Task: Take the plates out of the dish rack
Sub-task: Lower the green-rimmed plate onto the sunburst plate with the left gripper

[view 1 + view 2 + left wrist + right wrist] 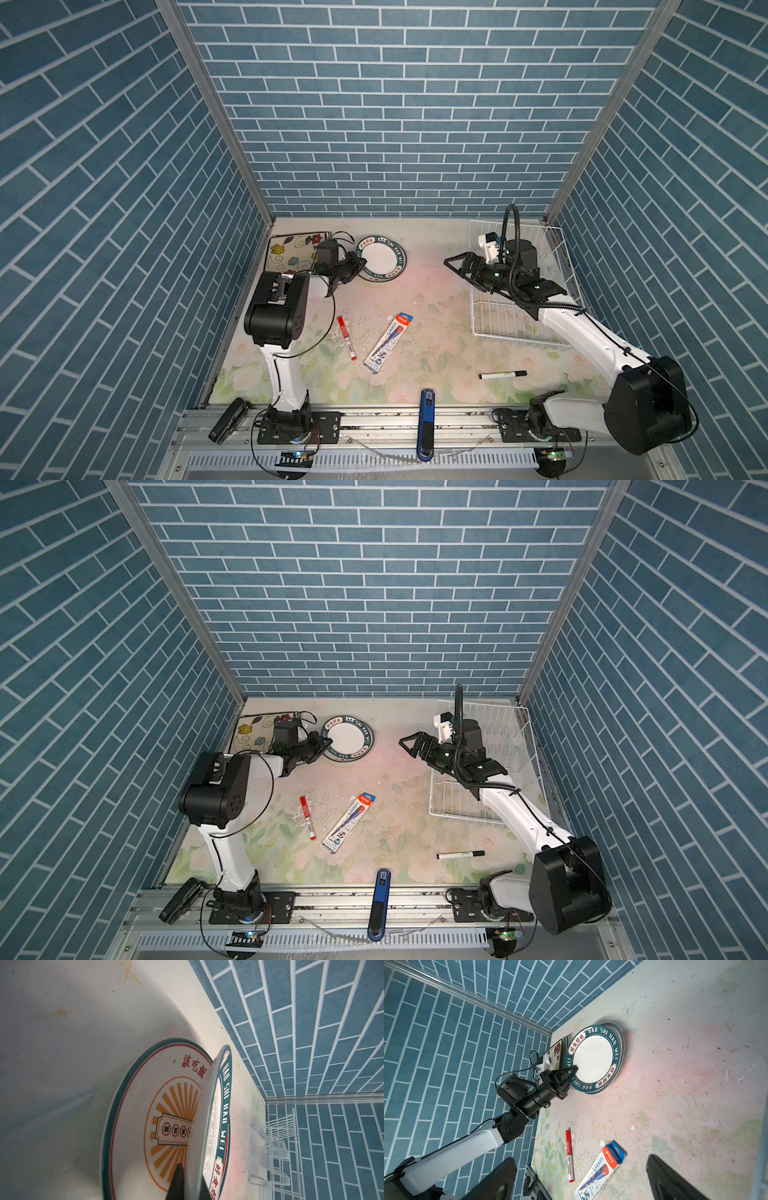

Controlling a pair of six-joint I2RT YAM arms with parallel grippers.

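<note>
My left gripper [360, 262] [326, 742] [191, 1186] is shut on the near rim of a round white plate [381, 257] [593, 1059] with a dark lettered band. It holds that plate tilted over a second round plate [141, 1109] lying flat on the table. Square flowered plates [291, 251] [556, 1047] lie at the back left, partly hidden by the left wrist. The white wire dish rack [519, 320] [465, 804] stands at the right; no plate shows in it. My right gripper [451, 262] [581, 1158] hangs open and empty just left of the rack.
A red marker [346, 337] and a pen box [388, 344] lie mid-table. A black marker [502, 375] lies front right. A blue stapler [427, 424] and a black stapler [228, 419] sit on the front rail. Brick walls close three sides.
</note>
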